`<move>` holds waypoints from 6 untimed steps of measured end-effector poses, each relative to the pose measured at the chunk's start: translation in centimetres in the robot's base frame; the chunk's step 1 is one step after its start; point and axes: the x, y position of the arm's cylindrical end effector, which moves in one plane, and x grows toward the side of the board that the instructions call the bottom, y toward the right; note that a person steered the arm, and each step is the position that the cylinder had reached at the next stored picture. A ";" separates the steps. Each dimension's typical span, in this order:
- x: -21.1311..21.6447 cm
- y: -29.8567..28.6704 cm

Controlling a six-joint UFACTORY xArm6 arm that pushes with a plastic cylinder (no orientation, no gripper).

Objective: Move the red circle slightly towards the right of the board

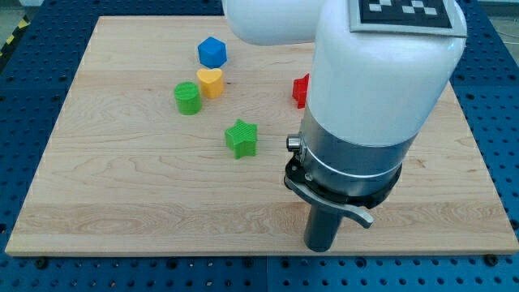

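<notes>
A pale maple-grain bench (122,203) lies on blue perforated plate. Nearest, at six o'clock, my tip (322,246) rests on bare wood; no claw shows. Beyond, a ridged green star (242,138), green cylinder (187,98), yellow heart (211,82) and blue hexagon (212,52). At one o'clock, the red block (301,90) peeks out, shape hidden by the arm.

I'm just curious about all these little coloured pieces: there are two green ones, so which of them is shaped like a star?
The green star is the one nearer the view's bottom, standing alone. The other, a green cylinder, sits beside the yellow heart.
</notes>
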 end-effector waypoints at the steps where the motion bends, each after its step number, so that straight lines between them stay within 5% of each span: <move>1: 0.0 -1.6; 4: -8.1 -2.4; 6: -7.6 -1.0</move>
